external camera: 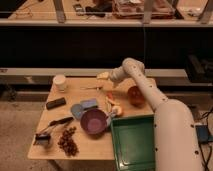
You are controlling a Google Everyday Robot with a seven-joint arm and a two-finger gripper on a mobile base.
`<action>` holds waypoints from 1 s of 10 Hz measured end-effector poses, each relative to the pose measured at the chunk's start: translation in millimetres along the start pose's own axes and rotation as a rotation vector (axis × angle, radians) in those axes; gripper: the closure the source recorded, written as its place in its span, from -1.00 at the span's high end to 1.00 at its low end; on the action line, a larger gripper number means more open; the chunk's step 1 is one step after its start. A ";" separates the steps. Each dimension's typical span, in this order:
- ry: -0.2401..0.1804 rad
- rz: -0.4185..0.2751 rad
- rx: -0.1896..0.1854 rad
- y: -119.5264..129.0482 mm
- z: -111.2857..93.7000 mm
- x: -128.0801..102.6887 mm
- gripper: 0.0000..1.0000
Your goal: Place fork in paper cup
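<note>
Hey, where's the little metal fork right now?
In the camera view, the thin silvery metal fork lies near the far edge of the wooden table, right of the small white paper cup, with the robot's tool hovering just above it.

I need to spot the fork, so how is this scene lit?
Camera view: warm, dim light falls on the wooden table; the background behind it is nearly black; the thin silvery metal fork is faint against the wood, the small white paper cup stands out; the gripper hovers open just beyond the fork.
</note>
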 end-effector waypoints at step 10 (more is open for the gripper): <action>-0.025 0.024 -0.008 -7.4 28.1 9.4 0.13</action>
